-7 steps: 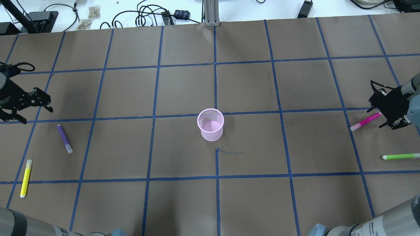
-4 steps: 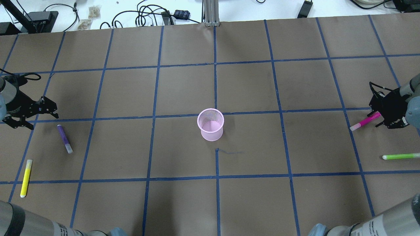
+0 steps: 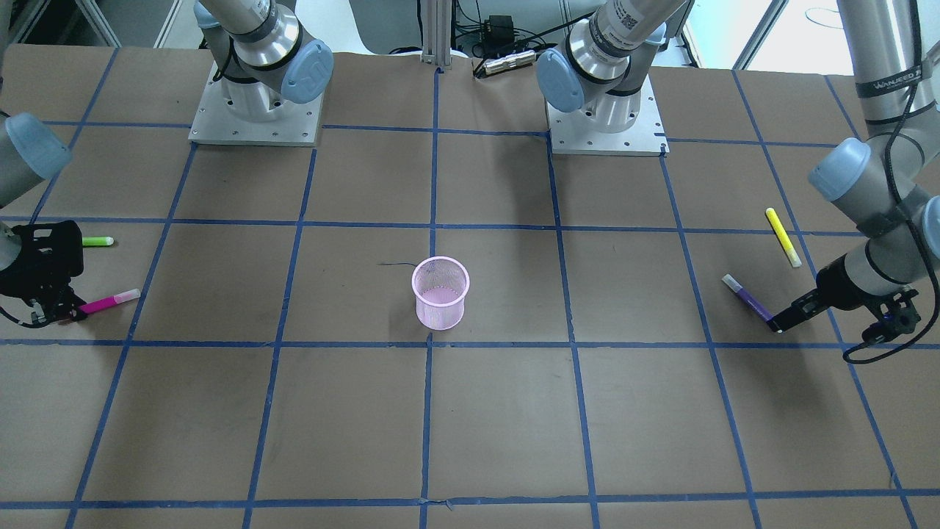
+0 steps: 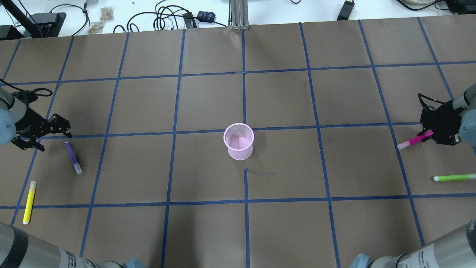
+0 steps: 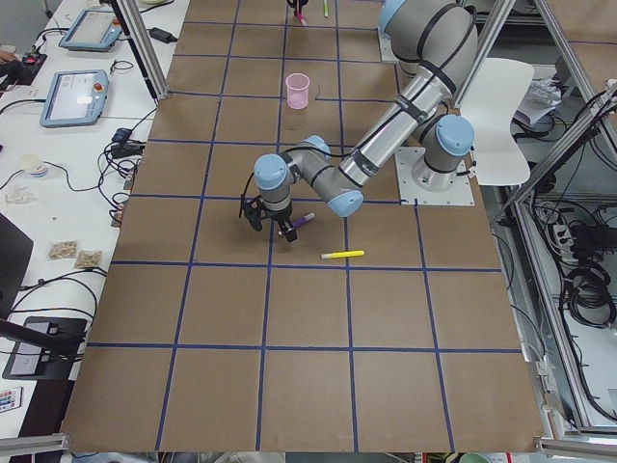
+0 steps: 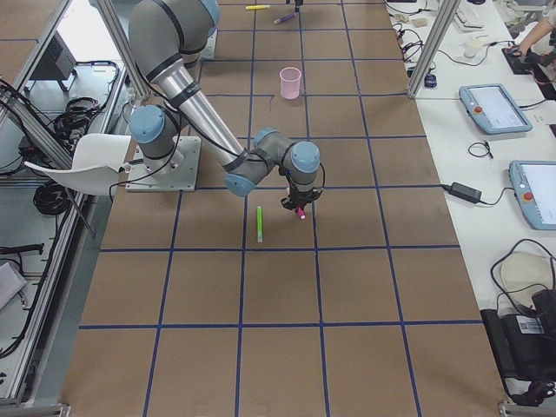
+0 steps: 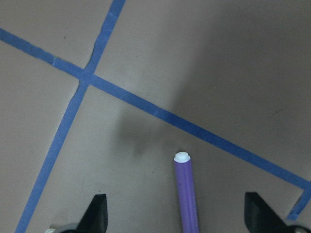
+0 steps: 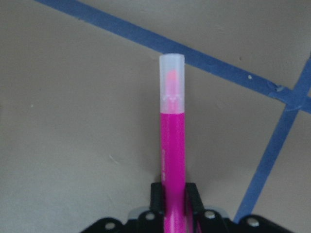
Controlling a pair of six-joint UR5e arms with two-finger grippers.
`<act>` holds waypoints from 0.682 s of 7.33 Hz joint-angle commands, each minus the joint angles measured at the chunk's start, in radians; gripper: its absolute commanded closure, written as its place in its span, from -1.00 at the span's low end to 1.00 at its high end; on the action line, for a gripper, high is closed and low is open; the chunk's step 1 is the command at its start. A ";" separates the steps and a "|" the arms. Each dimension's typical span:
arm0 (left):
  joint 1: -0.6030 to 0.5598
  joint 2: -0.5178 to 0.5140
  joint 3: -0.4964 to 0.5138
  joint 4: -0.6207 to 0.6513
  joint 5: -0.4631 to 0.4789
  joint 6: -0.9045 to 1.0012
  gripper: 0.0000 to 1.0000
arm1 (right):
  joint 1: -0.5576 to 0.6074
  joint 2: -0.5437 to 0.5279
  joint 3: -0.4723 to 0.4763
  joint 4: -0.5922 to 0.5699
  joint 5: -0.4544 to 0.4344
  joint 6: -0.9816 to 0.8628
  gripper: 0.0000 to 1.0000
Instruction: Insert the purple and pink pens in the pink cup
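The pink mesh cup (image 4: 238, 141) stands upright at the table's middle, also in the front view (image 3: 439, 292). The purple pen (image 4: 73, 157) lies flat at the left. My left gripper (image 4: 55, 140) is open and low, with its fingers still above the pen's far end; the left wrist view shows the pen (image 7: 186, 194) between the spread fingers (image 7: 97, 213), untouched. The pink pen (image 4: 412, 140) is at the right, close to the table. My right gripper (image 4: 433, 136) is shut on its rear end; in the right wrist view the pen (image 8: 173, 145) sticks out from the shut pads (image 8: 155, 194).
A yellow pen (image 4: 29, 202) lies near the left front, close to the purple pen. A green pen (image 4: 453, 177) lies at the right front, near the pink pen. Cables and boxes (image 4: 174, 18) sit beyond the table's far edge.
My left gripper has moved almost straight down toward the purple pen's far end. My right gripper has come down over the pink pen's rear end and shut on it.
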 commanded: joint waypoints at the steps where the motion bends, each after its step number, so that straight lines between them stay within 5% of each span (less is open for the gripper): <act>1: -0.003 -0.024 0.001 0.007 -0.001 -0.006 -1.00 | 0.015 -0.030 -0.023 0.007 -0.019 0.081 0.98; 5: -0.003 -0.048 0.001 0.008 -0.002 -0.020 -1.00 | 0.310 -0.206 -0.045 0.018 -0.128 0.359 1.00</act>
